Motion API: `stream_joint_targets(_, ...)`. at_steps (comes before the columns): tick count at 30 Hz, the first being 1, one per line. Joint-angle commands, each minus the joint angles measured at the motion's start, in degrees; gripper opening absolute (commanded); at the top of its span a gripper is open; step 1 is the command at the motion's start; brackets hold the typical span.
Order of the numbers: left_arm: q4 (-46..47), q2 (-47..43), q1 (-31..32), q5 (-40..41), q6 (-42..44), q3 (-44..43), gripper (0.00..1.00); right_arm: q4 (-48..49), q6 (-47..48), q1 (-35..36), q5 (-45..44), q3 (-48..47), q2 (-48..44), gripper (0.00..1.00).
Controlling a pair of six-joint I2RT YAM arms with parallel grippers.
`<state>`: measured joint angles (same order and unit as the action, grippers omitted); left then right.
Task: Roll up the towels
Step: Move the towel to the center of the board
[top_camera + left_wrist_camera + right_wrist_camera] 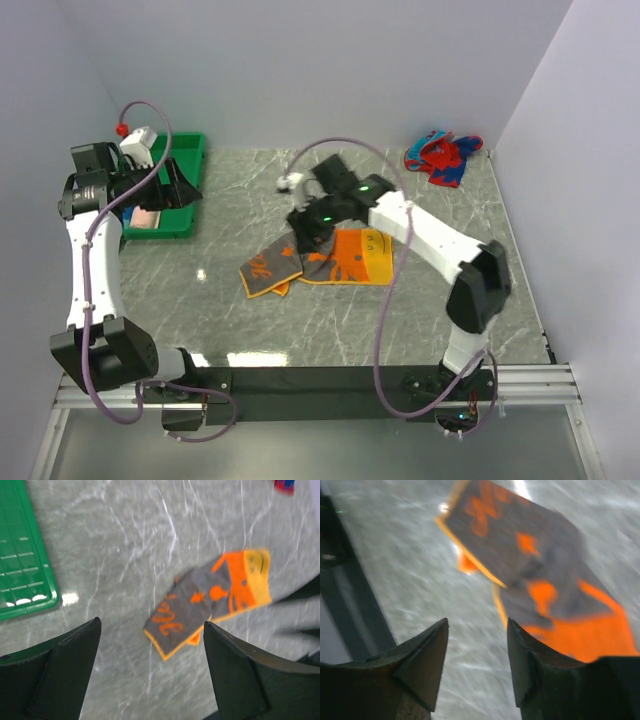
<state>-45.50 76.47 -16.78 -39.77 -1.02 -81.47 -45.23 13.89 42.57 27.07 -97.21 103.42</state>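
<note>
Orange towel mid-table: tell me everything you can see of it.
The orange towel is soft cloth with a grey face, orange print and orange edging; one end is yellow. It lies on the marble-look table loosely folded, not rolled, with layers overlapping and an orange corner poking out underneath. The right gripper hangs over it, fingers apart, nothing between them.

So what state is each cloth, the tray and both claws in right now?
Orange-and-grey cloth towel: unrolled, partly folded over.
Red-and-blue patterned towel: crumpled, far right corner.
Pale pink towel: lying in the tray.
Green plastic tray: holds the pink towel.
Left gripper: open, empty.
Right gripper: open, empty, above the orange-and-grey towel.
</note>
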Motion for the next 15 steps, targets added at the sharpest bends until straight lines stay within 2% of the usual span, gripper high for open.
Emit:
stream_joint_targets(1,-10.01,0.69,0.6,-4.08,14.0,-0.53,0.86,-0.38,5.24,-9.83,-2.11,8.92,-11.19,0.56)
stream_joint_targets(2,-11.62,1.14,1.91,-3.83,16.98,0.34,0.82,-0.73,6.57,-11.52,-2.72,11.49,-12.52,0.52)
stream_joint_targets(3,-12.85,1.49,2.88,-3.13,22.58,1.04,0.81,-1.6,7.81,-13.11,-4.46,14.04,-13.58,0.5)
stream_joint_targets(5,-14.53,1.32,6.9,0.8,27.88,3.93,0.79,-1.7,11.59,-15.93,-7.54,21.16,-15.96,0.44)
stream_joint_targets(8,-12.61,0.26,11.57,4.08,29.05,8.07,0.79,0.31,14.93,-16.64,-13.61,29.69,-17.89,0.38)
stream_joint_targets(15,-13.82,4.29,12.12,-0.48,28.17,6.94,0.8,8.83,16.96,-16.46,-19.77,38.84,-15.53,0.38)
